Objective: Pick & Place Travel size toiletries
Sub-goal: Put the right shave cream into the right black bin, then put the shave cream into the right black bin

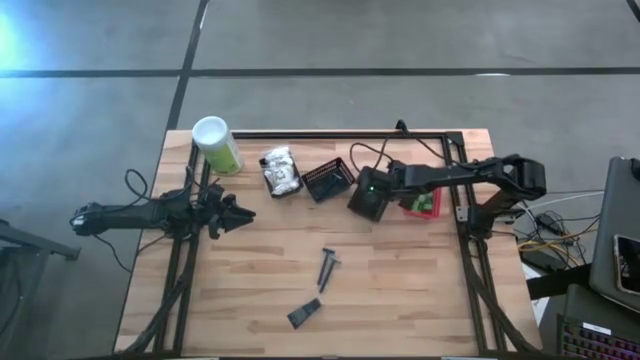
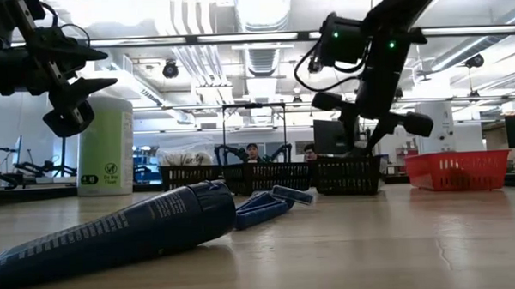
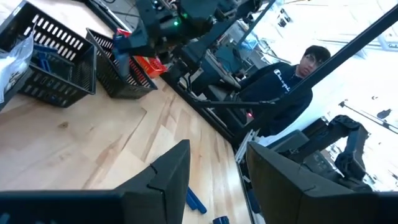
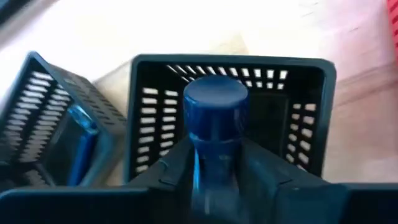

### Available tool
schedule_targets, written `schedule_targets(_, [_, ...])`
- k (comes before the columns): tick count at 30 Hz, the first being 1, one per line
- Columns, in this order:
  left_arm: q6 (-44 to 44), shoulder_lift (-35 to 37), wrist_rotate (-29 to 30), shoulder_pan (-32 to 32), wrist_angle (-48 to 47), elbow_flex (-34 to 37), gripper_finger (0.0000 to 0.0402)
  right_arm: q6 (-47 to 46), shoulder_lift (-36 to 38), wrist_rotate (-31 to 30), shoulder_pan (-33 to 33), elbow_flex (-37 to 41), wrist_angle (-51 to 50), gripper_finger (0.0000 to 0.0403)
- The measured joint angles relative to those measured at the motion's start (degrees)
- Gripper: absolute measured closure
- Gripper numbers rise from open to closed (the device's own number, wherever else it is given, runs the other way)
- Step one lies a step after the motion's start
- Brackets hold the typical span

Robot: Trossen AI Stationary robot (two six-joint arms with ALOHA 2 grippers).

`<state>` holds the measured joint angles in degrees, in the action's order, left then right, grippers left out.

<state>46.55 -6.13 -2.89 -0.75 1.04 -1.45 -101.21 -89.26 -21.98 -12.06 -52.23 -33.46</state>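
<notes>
Round-capped dark tube (image 4: 214,118) between right fingers (image 4: 171,168)

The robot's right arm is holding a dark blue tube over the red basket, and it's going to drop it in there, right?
Not quite. In the right wrist view, the right gripper holds the dark blue tube between its jaws over a black slotted basket, not the red one. The red basket sits off to the side, as the low view shows.

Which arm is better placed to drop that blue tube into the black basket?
The right. Its gripper holds the blue tube directly over the black basket. The left gripper hovers empty, far across the table.
</notes>
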Motion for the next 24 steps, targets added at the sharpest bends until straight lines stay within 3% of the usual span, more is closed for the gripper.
schedule_targets(10, [4.2, 0.0, 0.48, 0.0, 1.87, -0.04, 0.0239, 12.87, -0.36, -0.96, 2.34, -4.42, -1.05, 0.0188])
schedule_targets(13, [12.13, 0.02, 0.49, 0.0, 3.35, -0.08, 0.0239, 17.0, -0.43, -0.94, 5.35, -7.99, -0.93, 0.0161])
schedule_targets(17, [14.62, 0.02, 2.17, 0.0, 3.96, -0.11, 0.0239, 20.22, -2.25, 2.53, 10.41, -12.91, -0.8, 0.0135])
schedule_targets(22, [13.5, 0.0, 3.03, -0.02, 4.37, -0.11, 0.0239, 37.14, -7.93, 4.26, 18.46, -19.22, -0.75, 0.0118])
schedule_targets(24, [13.51, 0.0, 2.12, -0.02, 4.4, -0.11, 0.0238, 39.91, -10.36, 4.92, 20.89, -21.95, -0.63, 0.0114])
